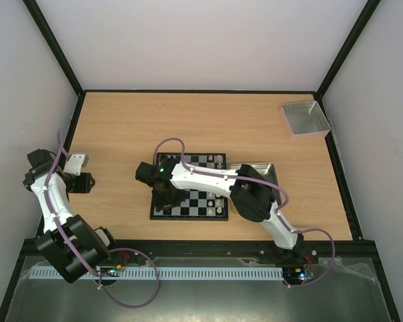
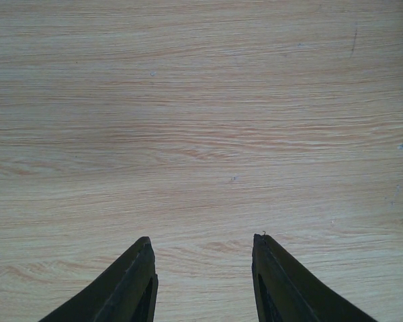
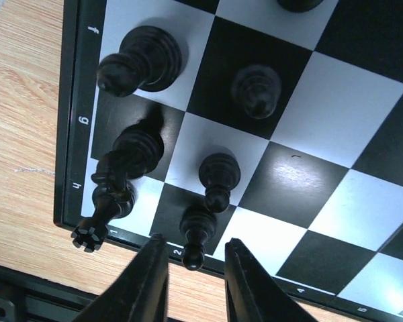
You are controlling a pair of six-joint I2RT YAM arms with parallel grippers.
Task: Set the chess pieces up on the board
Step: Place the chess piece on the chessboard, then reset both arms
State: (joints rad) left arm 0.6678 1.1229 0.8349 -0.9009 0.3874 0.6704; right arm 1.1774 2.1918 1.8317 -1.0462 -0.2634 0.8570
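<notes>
Right claw (image 3: 193, 243): parted, empty, low over the board (image 3: 302, 168) at its corner.
Pawn (image 3: 196, 227): black, standing, straight ahead between the fingertips, not gripped.
Left claw (image 2: 203, 238): parted, empty, above bare surface (image 2: 201, 100).
Nearer arm: right.

The white-and-black left arm (image 1: 50, 201) sits folded at 8 o'clock in the overhead view. Its black two-finger left gripper (image 2: 203, 239) is partly open and points down. The white-and-black right arm (image 1: 215, 180) reaches from 5 o'clock toward the centre, and its black right gripper (image 3: 196, 243) is narrowly parted.
</notes>
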